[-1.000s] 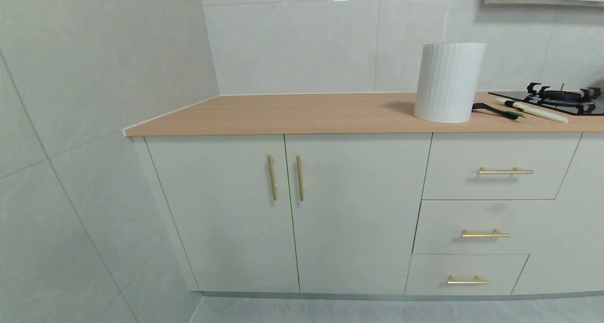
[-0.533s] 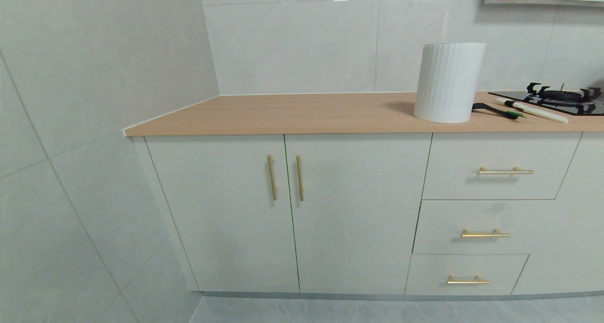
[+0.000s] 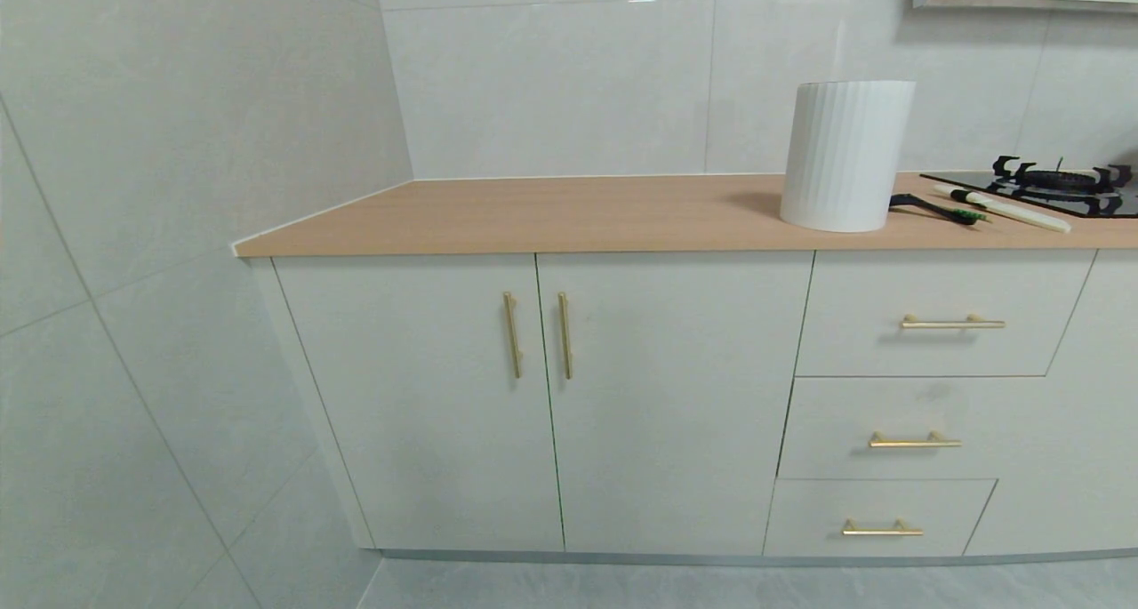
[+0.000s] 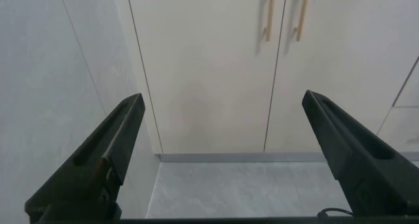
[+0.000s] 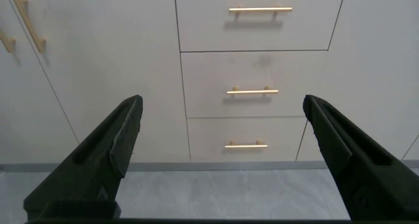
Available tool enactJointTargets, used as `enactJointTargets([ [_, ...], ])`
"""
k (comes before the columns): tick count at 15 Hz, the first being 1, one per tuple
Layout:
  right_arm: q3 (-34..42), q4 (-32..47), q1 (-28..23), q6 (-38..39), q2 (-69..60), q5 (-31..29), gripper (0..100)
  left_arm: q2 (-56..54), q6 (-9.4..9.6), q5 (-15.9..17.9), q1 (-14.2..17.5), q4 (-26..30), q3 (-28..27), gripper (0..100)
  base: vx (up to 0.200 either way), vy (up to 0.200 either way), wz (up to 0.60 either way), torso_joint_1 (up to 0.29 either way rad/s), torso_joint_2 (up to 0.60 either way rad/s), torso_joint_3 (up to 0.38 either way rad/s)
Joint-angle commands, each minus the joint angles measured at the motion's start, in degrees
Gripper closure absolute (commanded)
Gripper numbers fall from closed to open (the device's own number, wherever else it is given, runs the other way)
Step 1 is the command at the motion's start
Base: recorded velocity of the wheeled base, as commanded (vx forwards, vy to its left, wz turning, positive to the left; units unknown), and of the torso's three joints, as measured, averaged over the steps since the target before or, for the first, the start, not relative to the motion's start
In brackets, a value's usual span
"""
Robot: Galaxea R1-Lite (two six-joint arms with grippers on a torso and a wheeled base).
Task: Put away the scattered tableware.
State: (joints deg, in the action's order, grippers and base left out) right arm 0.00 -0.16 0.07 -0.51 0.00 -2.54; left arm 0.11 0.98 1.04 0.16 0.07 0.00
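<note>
**No motion since the earlier frames: approach stage, nothing picked yet**

The scattered tableware is lying at the right edge of the head view, just beside the white ribbed holder on the wooden countertop. The left gripper and right gripper are hanging wide open and empty, low before the cabinet doors and drawers. The next move is probably calling for closing in rightward and raising an arm to counter height. Pale tiled walls are enclosing the corner.
</note>
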Motion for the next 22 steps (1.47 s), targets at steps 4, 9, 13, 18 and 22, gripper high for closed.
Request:
enactJointTargets([
  [4,0.0,0.0,0.0,0.0,0.1,0.0,0,0.0,-0.01,0.0,0.0,0.0,0.0,0,0.0,-0.15,0.0,-0.001,0.0,0.004],
  [9,0.0,0.0,0.0,0.0,0.1,0.1,0,0.0,-0.01,0.0,0.0,0.0,0.0,0,0.0,-0.2,0.0,0.003,0.0,-0.001],
  [13,0.0,0.0,0.0,0.0,0.1,0.1,0,0.0,-0.01,0.0,0.0,0.0,0.0,0,0.0,-0.2,0.0,0.004,0.0,0.0],
  [18,0.0,0.0,0.0,0.0,0.1,0.0,0,0.0,-0.18,0.0,0.0,0.0,0.0,0,0.0,-0.12,0.0,0.004,0.0,0.0],
  [22,0.0,0.0,0.0,0.1,0.1,0.1,0,0.0,-0.18,0.0,0.0,0.0,0.0,0,0.0,0.0,0.0,0.0,0.0,0.0],
])
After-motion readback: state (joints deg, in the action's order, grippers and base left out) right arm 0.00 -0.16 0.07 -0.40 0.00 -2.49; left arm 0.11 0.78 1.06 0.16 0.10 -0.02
